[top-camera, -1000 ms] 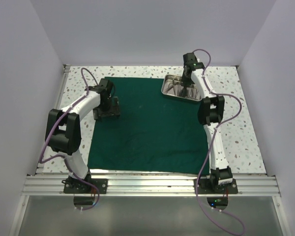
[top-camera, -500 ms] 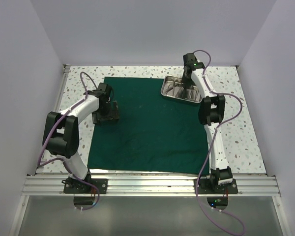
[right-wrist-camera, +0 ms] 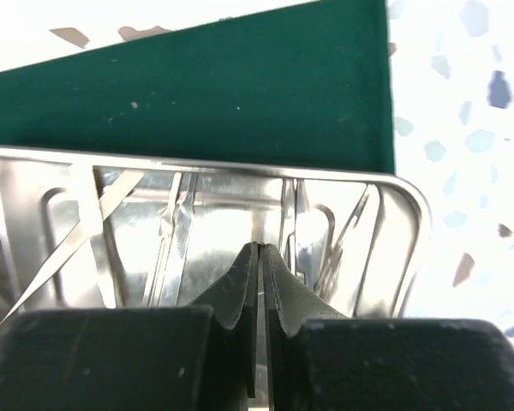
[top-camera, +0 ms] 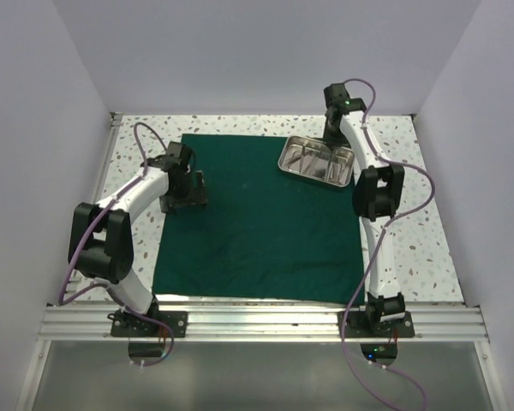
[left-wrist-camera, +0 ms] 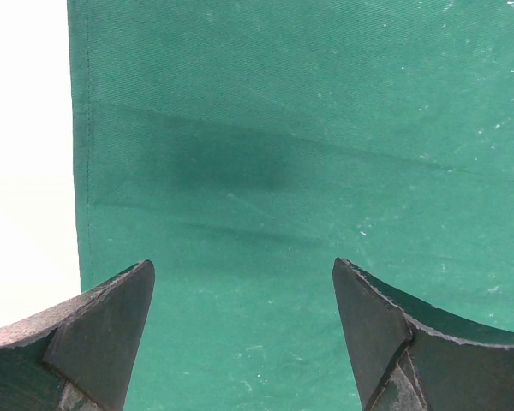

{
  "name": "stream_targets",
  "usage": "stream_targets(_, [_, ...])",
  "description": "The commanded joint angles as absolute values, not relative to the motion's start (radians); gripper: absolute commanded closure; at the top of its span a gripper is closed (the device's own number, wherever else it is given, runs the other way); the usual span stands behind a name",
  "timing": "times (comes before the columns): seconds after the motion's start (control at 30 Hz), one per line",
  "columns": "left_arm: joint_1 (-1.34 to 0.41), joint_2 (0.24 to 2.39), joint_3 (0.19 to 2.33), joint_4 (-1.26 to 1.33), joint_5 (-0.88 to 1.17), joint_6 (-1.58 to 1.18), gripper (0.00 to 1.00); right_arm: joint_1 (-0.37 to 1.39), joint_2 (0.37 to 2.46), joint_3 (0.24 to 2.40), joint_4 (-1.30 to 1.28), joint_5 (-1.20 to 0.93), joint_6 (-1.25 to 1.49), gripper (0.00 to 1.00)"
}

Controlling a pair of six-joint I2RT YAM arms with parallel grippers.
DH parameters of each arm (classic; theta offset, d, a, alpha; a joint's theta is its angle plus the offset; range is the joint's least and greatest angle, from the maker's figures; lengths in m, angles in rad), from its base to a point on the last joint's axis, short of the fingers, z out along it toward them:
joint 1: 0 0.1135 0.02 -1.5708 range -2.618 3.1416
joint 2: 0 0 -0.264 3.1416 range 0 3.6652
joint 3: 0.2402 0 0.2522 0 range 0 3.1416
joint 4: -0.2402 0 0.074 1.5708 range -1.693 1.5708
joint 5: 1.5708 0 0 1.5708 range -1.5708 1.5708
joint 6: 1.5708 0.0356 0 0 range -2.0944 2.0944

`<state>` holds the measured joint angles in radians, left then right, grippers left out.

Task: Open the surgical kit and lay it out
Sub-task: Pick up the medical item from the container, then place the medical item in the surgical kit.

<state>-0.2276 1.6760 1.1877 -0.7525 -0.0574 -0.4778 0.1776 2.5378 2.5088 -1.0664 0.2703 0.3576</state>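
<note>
Open left claw [left-wrist-camera: 240,334] hovers, apparently, over green cloth [left-wrist-camera: 308,154] near its edge.

The green cloth [top-camera: 257,231] lies flat, passable across its middle and near side; the steel tray [top-camera: 315,161] blocks its far right corner, and the left gripper [top-camera: 186,198], seemingly hovering low, blocks its left edge.

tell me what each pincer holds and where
Left pincer: open over the green cloth, holding nothing. Right pincer: shut over the steel tray; whether it pinches anything cannot be told.
</note>
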Motion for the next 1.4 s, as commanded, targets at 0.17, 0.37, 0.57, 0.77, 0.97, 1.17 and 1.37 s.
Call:
stream_targets(0.17, [-0.222,1.594,1.157,-0.713,-0.06,-0.46,0.11,0.187,2.3,2.514,-1.129,0.223,0.35,1.0])
stream_targets(0.37, [-0.222,1.588,1.17,-0.695,-0.055,-0.462,0.11,0.225,2.108,2.353,-1.147,0.143,0.414,1.0])
stream_targets(0.57, [-0.222,1.617,1.204,-0.675,-0.063,-0.459,0.1,0.456,1.875,1.955,-1.068,0.077,0.561,1.0])
stream_targets(0.77, [-0.222,1.651,1.242,-0.66,-0.061,-0.462,0.1,0.713,1.766,1.525,-0.821,0.026,0.826,1.0])
stream_targets(0.97, [-0.222,1.655,1.246,-0.655,-0.074,-0.445,0.1,0.793,1.779,1.424,-0.786,0.044,0.871,1.0])
stream_targets(1.17, [-0.224,1.641,1.221,-0.65,-0.068,-0.443,0.1,0.802,1.822,1.35,-0.671,0.066,0.91,1.0])
stream_targets(1.37, [-0.227,1.632,1.235,-0.664,-0.071,-0.445,0.1,0.813,1.913,1.413,-0.705,0.109,0.881,1.0])
